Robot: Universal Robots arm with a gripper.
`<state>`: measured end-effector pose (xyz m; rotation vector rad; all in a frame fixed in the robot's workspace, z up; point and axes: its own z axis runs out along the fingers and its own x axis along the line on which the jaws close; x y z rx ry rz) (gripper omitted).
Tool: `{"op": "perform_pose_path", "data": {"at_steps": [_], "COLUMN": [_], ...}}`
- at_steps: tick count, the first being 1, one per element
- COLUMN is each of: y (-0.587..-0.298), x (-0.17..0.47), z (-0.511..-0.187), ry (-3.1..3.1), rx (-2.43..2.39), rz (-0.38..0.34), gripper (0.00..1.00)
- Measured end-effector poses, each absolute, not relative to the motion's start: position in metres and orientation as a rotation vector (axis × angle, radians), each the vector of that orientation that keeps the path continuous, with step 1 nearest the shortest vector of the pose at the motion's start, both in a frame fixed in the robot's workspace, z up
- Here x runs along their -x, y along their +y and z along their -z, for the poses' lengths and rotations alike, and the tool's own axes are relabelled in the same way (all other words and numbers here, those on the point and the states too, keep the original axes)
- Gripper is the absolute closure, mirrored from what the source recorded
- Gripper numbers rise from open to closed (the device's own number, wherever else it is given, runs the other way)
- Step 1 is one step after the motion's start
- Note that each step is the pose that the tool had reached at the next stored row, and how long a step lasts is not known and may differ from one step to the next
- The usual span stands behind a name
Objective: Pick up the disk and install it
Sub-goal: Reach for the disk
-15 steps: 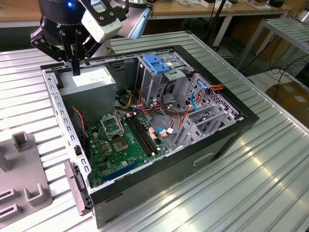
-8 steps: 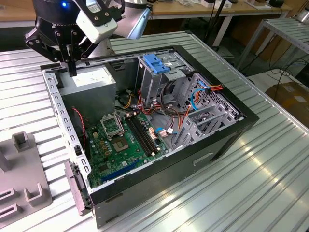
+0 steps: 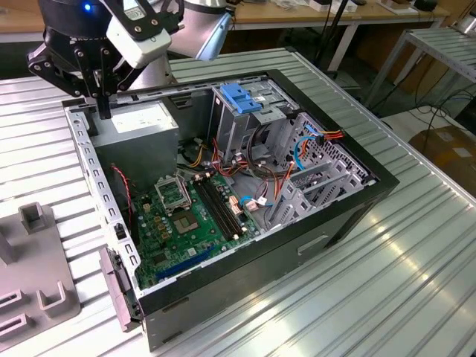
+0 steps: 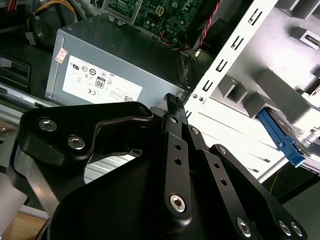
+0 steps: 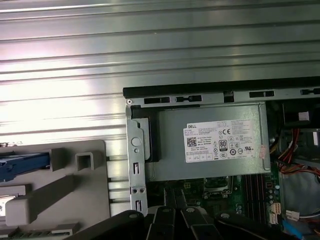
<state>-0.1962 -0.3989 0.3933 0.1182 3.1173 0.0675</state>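
Here: black jointed end effector (image 3: 103, 110) near boxy grey power supply (image 3: 140, 123).

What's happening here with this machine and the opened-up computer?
A black robot gripper hangs over one corner of an open black desktop computer case, just above its grey metal power supply box. Its fingers are closed and hold nothing. The disk, seen in the first wrist view by its light blue plastic rail, lies in a grey plastic holder on the ribbed metal table beside the case. It is not yet picked up or installed.
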Motion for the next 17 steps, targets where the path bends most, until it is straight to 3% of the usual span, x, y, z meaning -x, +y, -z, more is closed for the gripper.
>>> {"op": "perform_pose_path", "data": {"at_steps": [17], "y": [-0.399], "x": [0.220], "z": [-0.393], "ry": [3.117], "rx": [-0.118], "rz": [-0.068], "gripper": [0.90]}}
